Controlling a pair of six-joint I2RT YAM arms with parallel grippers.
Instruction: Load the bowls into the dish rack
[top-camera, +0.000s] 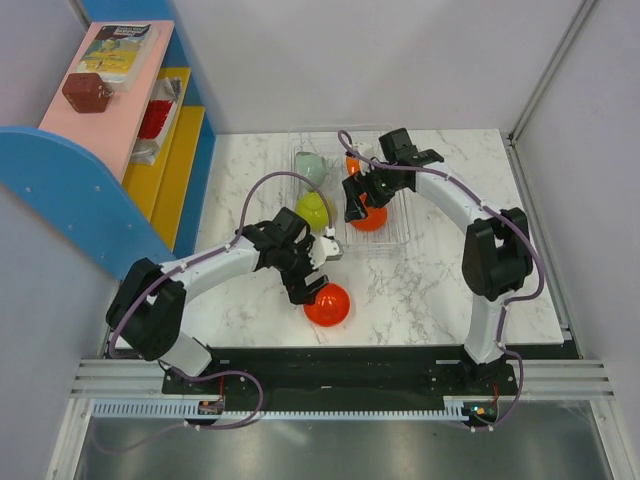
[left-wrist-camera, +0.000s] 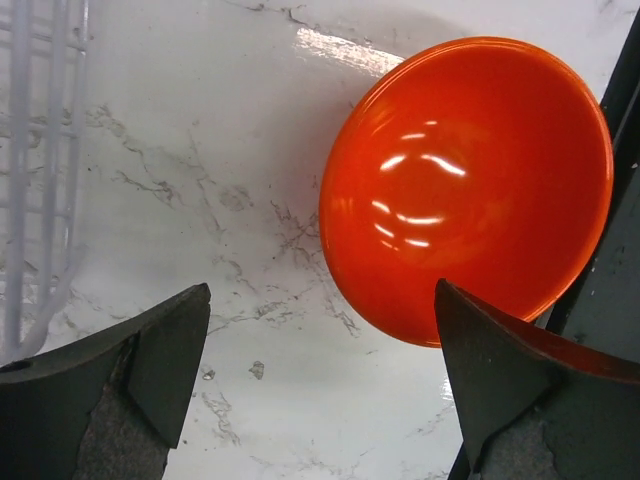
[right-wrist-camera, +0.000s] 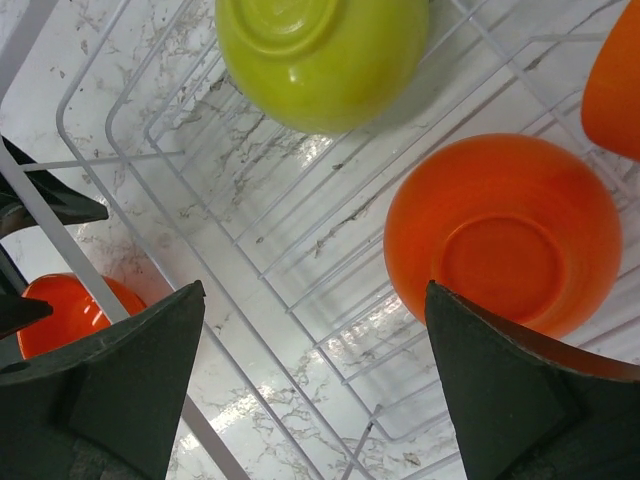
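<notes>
The wire dish rack (top-camera: 392, 238) stands at the back middle of the table. It holds a pale green bowl (top-camera: 312, 167), a yellow-green bowl (top-camera: 314, 210), an orange bowl (top-camera: 371, 218) and part of another orange bowl (top-camera: 353, 164). A red-orange bowl (top-camera: 327, 304) sits on the marble table in front of the rack. My left gripper (top-camera: 316, 284) hovers open just above its far-left edge; in the left wrist view the bowl (left-wrist-camera: 465, 190) lies ahead of the open gripper (left-wrist-camera: 320, 370). My right gripper (right-wrist-camera: 315, 370) is open and empty over the rack (right-wrist-camera: 200, 170), near the upside-down orange bowl (right-wrist-camera: 505, 235) and yellow-green bowl (right-wrist-camera: 320, 55).
A blue and yellow shelf unit (top-camera: 170, 150) with a pink top stands at the far left, holding packets and a dark red block (top-camera: 86, 92). White walls close in the table's back and right sides. The rack's corner (left-wrist-camera: 40, 150) shows behind my left gripper.
</notes>
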